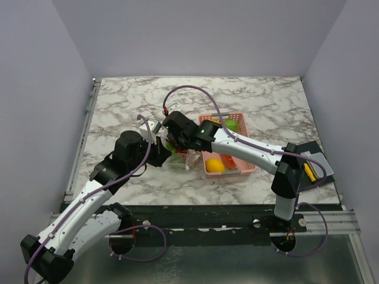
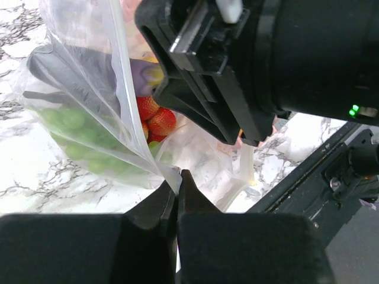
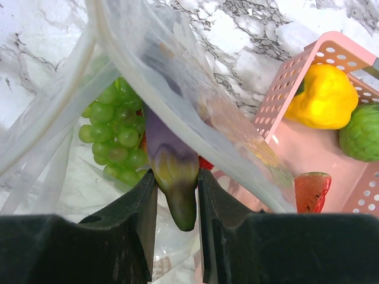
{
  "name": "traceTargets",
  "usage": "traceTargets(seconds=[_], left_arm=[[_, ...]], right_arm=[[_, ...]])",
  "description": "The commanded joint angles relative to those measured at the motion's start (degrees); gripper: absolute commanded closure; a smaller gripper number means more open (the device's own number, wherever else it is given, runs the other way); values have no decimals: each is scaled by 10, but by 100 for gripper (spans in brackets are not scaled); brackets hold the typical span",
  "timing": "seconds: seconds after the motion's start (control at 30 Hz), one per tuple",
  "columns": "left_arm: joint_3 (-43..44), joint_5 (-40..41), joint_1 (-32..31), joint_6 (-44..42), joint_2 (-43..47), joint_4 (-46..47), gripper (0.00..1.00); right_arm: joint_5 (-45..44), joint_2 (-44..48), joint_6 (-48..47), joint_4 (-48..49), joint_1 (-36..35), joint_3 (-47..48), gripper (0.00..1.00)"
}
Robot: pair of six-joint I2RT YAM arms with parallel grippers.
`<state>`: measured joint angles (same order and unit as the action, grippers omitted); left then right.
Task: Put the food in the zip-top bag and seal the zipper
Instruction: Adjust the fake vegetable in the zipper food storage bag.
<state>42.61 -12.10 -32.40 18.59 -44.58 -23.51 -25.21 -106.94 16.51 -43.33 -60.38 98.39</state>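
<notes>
The clear zip-top bag (image 3: 195,100) lies on the marble table beside the pink basket. My left gripper (image 2: 176,180) is shut on an edge of the bag (image 2: 124,94) and holds it up. My right gripper (image 3: 176,177) is shut on the stem end of the dark purple eggplant (image 3: 172,160), whose body reaches into the bag mouth. Green grapes (image 3: 115,133) and red strawberries (image 2: 155,118) lie inside the bag. In the top view both grippers (image 1: 177,139) meet over the bag (image 1: 177,158). The zipper strip (image 3: 112,47) runs along the open mouth.
The pink slotted basket (image 1: 246,168) stands right of the bag and holds a yellow pepper-like fruit (image 3: 323,97), a green bumpy fruit (image 3: 361,133) and a red piece (image 3: 312,190). A dark pad with a yellow object (image 1: 311,171) lies at the right edge.
</notes>
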Motion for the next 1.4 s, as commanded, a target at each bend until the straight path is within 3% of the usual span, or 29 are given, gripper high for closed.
traceTargets(seconds=[0.0,0.47,0.9,1.1,1.37], left_arm=[[-3,-54,-5,-3,17,24,100],[-7,-87,-5,-1,22,34,100],[-8,-92,-4,-2,32,37,100],[-9,-62,-4,-2,35,36,100],[-9,-21,-5,-4,29,27,100]], right_arm=[[15,1,-42,19,12,-3,99],[64,-37,-65,69,50,-12,99],[68,-82,12,80,73,35,98],[78,-63,33,75,73,40,72],[108,14,48,88,72,-4,47]])
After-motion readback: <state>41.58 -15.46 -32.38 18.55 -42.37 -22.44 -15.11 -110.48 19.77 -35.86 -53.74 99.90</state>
